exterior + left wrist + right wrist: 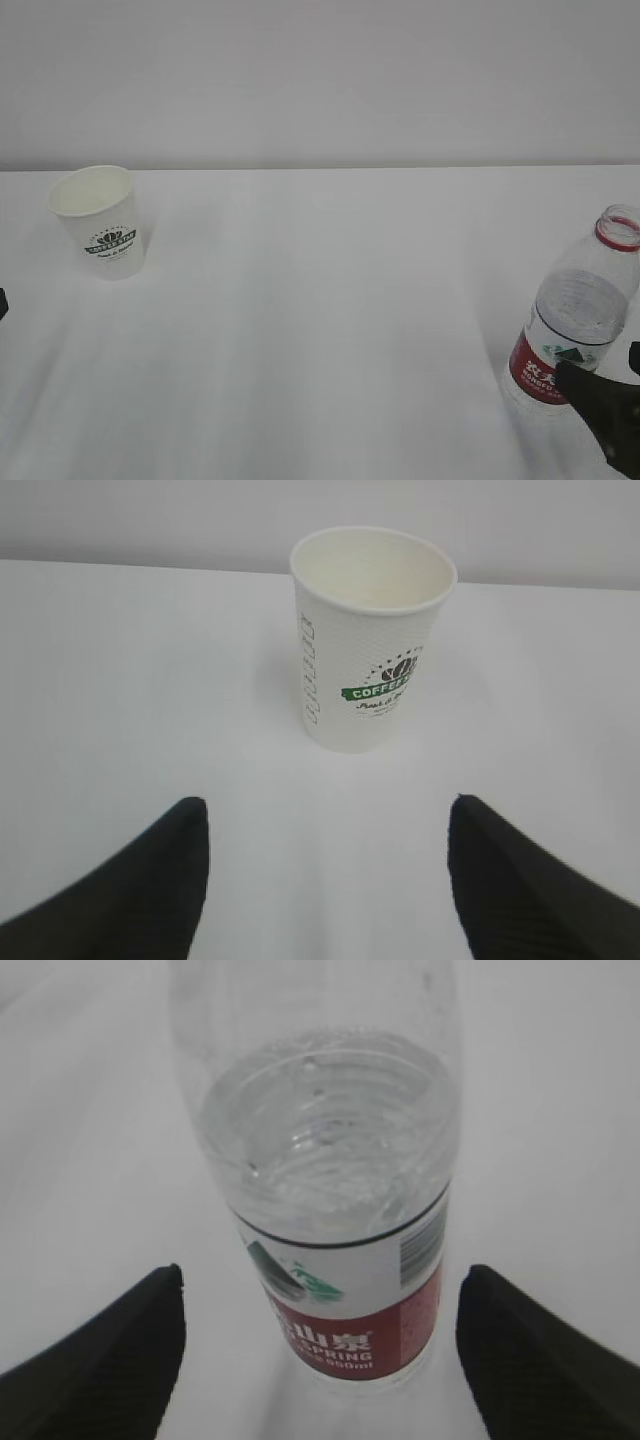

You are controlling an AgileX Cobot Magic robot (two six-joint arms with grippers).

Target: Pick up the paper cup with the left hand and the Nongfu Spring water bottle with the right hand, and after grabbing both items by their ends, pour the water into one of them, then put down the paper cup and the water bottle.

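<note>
Both grippers stand spread and empty. The right hand (pixel 320 1350) brackets the Nongfu Spring water bottle (pixel 330 1210), fingers clear of its sides; it is best closed low on the label, gently, since the thin ribbed plastic will flex. The bottle is uncapped, with clear water (pixel 325 1130) inside. The left hand (pixel 325 880) faces the paper cup (pixel 368 640) at twelve o'clock, apart: a textured, tapered, easily crushed cup on the white table (pixel 320 330).

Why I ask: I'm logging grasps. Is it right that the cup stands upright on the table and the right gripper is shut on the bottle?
Not quite. The right gripper is open; its fingers stand clear of the bottle, as the right wrist view shows. The cup does stand upright.
</note>
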